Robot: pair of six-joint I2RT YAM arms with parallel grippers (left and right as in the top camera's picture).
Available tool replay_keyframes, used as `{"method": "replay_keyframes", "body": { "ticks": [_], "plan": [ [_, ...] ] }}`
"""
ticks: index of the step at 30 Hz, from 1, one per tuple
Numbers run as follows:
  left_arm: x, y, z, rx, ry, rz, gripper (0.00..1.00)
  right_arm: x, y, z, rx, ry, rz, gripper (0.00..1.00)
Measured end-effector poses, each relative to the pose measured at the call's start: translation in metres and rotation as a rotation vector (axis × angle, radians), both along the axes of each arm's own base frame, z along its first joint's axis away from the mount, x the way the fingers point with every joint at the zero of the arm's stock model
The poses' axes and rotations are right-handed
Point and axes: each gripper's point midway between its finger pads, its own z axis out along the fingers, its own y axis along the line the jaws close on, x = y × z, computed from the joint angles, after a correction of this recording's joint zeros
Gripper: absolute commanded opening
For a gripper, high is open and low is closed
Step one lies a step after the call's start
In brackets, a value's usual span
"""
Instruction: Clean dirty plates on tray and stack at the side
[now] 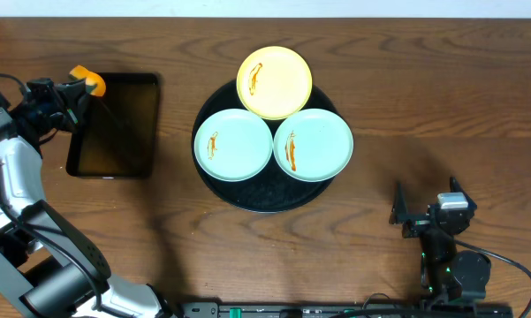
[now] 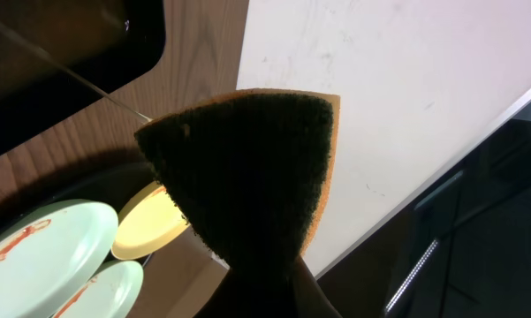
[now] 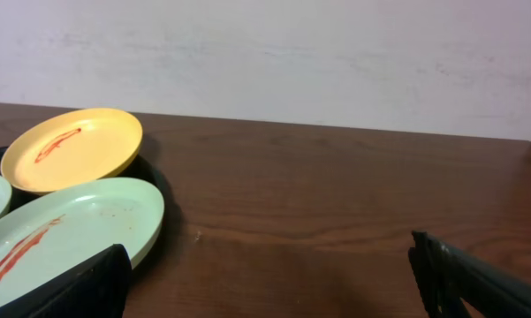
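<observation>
Left gripper (image 1: 81,87) is clamped on a sponge; my right gripper (image 3: 278,283) sits spread and empty at the front right of the wooden counter (image 1: 424,97). At the centre I see the round black tray (image 1: 256,205), with a smaller rectangular tray (image 1: 115,132) to its left. On the round tray lie the yellow plate (image 1: 274,82) at the back and two mint plates (image 1: 232,146) (image 1: 314,144) in front, all sauce-streaked. The sponge (image 2: 247,168), orange with a dark green face, hangs by the rectangular tray's far left corner.
</observation>
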Motion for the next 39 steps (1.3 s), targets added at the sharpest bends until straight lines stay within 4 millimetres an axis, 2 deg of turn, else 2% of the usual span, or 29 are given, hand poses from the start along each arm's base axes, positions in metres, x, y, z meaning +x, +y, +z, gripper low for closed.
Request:
{"method": "replay_keyframes", "body": {
  "ticks": [39],
  "plan": [
    [0.0, 0.0, 0.0, 0.0, 0.0, 0.0, 0.08, 0.0, 0.0, 0.0, 0.0, 0.0, 0.0, 0.99]
  ]
}}
